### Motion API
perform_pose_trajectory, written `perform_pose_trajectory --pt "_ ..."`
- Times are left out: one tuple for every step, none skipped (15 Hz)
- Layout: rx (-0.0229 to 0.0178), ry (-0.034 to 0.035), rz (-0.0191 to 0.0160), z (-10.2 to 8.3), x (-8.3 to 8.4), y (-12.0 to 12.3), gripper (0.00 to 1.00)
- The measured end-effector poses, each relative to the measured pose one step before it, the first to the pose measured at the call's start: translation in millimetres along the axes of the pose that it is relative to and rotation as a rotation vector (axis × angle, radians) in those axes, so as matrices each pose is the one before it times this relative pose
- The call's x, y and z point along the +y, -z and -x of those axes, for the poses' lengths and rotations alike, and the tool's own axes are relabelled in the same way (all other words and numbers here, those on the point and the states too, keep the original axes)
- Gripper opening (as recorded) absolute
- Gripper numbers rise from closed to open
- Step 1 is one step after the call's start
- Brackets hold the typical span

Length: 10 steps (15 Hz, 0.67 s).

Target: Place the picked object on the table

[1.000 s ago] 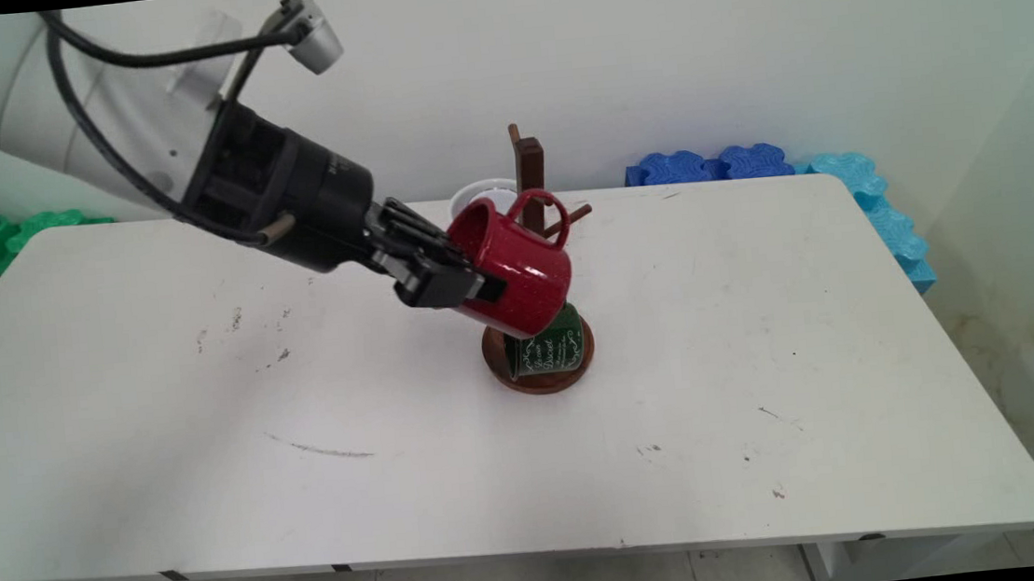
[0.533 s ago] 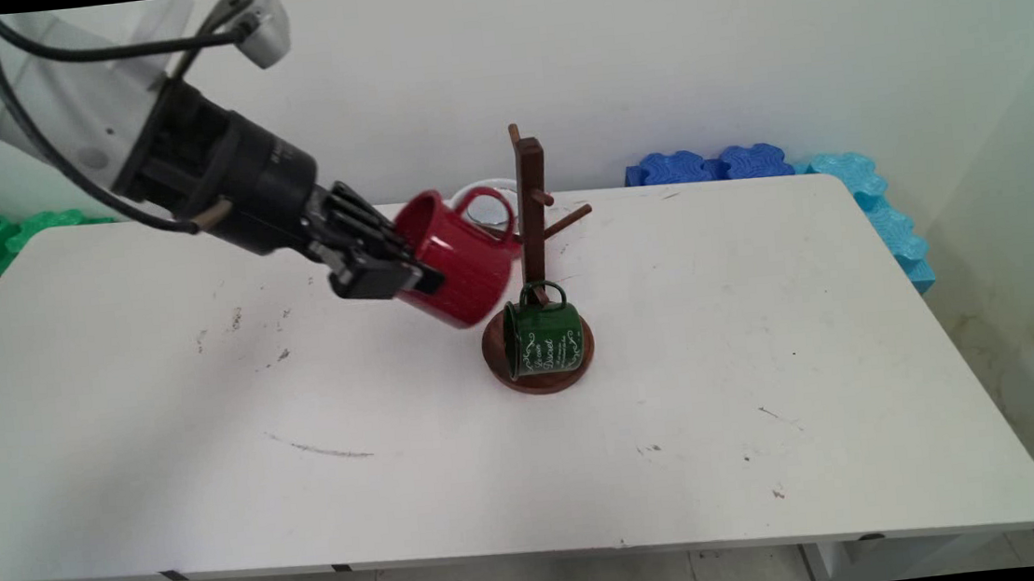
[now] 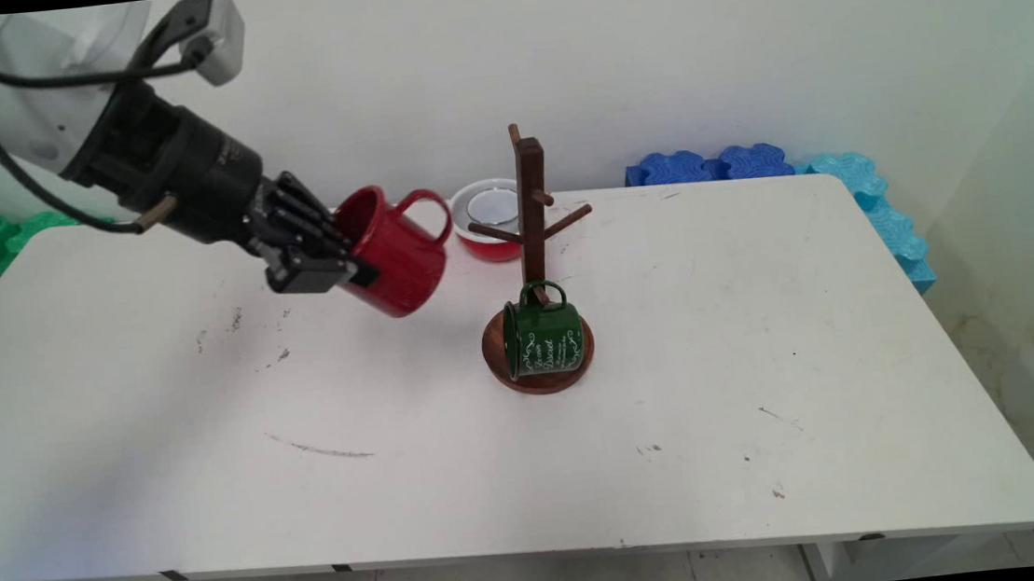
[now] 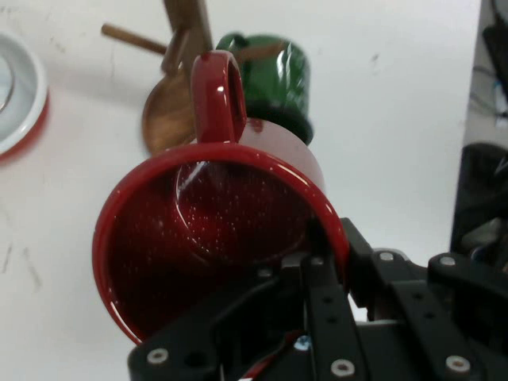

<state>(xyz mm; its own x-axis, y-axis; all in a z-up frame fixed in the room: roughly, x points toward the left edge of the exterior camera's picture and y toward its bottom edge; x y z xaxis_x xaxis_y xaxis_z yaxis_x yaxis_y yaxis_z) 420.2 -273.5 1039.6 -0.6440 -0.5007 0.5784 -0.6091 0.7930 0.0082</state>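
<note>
My hand (image 3: 348,266) is clamped on the rim of the red mug (image 3: 394,251), tipped up in the air over the worktop (image 3: 766,353), left of the wooden mug tree (image 3: 533,233). I should hold it tight and steady so it does not slip. A green mug (image 3: 542,337) hangs low on the tree, and a red and white bowl (image 3: 485,221) sits behind it, both near enough to bump.

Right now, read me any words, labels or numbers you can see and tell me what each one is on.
White script lettering on the green mug, which hangs on the wooden mug stand: too small and ornate to read.
Faint marking on the black hand housing: too small to read.
The red mug gripped by the hand and the red bowl bear no text.
</note>
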Motion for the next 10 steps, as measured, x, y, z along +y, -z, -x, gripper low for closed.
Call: perform_pose_trajectory --pt "-0.01414 -0.01085 -0.00730 3.87 -2.98 0.67 0.00" --pt "-0.01608 -0.01251 -0.00770 4.13 -3.52 0.31 0.00" --pt "-0.01558 -0.01223 -0.00736 4.16 -3.50 -0.03 0.00" --pt "-0.01275 -0.01017 -0.00605 3.49 -2.92 -0.22 0.00" --pt "-0.00801 -0.00695 -0.00424 2.15 -2.16 -0.42 0.00" --pt "-0.01155 -0.01105 -0.00633 2.93 -3.19 -0.80 0.00" --pt "-0.01346 -0.01360 -0.00776 3.45 -4.21 -1.52 0.00" --pt "-0.01344 -0.01415 -0.00776 3.30 -4.60 -2.13 0.00" --pt "-0.01082 -0.01199 -0.00607 2.50 -3.81 -1.95 0.00" --pt "-0.01304 -0.01343 -0.00754 3.30 -4.70 -2.59 0.00"
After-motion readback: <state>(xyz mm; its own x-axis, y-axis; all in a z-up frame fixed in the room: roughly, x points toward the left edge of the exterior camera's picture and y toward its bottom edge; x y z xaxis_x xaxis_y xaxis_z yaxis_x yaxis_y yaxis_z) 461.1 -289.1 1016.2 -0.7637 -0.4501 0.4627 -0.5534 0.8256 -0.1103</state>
